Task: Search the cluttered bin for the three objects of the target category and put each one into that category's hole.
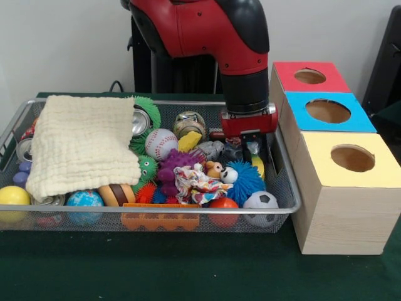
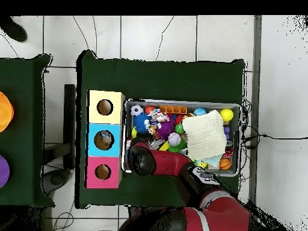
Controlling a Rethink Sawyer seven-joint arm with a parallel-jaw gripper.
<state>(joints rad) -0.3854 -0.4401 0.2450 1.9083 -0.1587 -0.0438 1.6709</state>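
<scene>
A wire mesh bin is packed with toys. Among them are a baseball, a soccer ball, a blue spiky ball, a purple spiky ball, a globe ball and a yellow ball. My gripper is lowered into the bin's right end, just above a yellow toy and beside grey clutter. Its tips are buried among the toys. From overhead much of the arm shows, reaching to the bin's corner nearest the boxes.
A cream cloth covers the bin's left half, with cans behind it. Three boxes stand right of the bin, each with a round hole: red, blue, yellow. An orange plastic piece leans on the front wall.
</scene>
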